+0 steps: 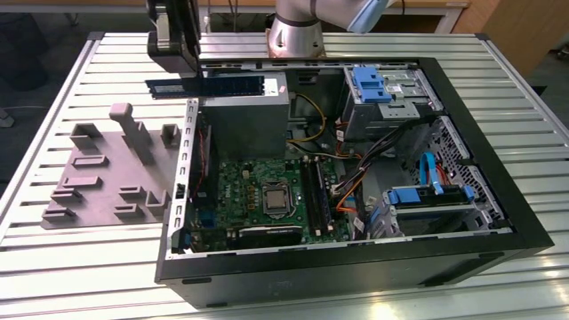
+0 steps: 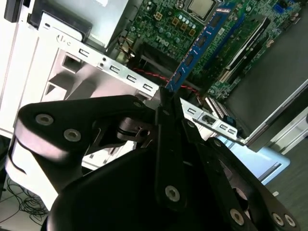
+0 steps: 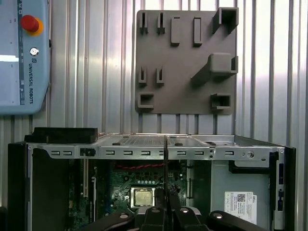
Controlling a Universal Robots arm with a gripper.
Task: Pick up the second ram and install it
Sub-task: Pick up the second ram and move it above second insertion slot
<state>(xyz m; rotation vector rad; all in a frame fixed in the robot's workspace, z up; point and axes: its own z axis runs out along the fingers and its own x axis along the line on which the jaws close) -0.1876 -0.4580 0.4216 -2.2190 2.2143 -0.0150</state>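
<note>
You have the pick-up done. The pincer (image 2: 166, 98) is pinched narrow on the ram (image 2: 199, 45), gripping it near its middle (nothing else touches the stick). In the exterior view the ram hangs level above the case (image 1: 356, 267), over the rim beside the grey box (image 1: 244, 117). The install is left to do. The slots (image 1: 318, 193) lie down inside the case on the green board, well apart from the ram, which is not yet seated.
</note>
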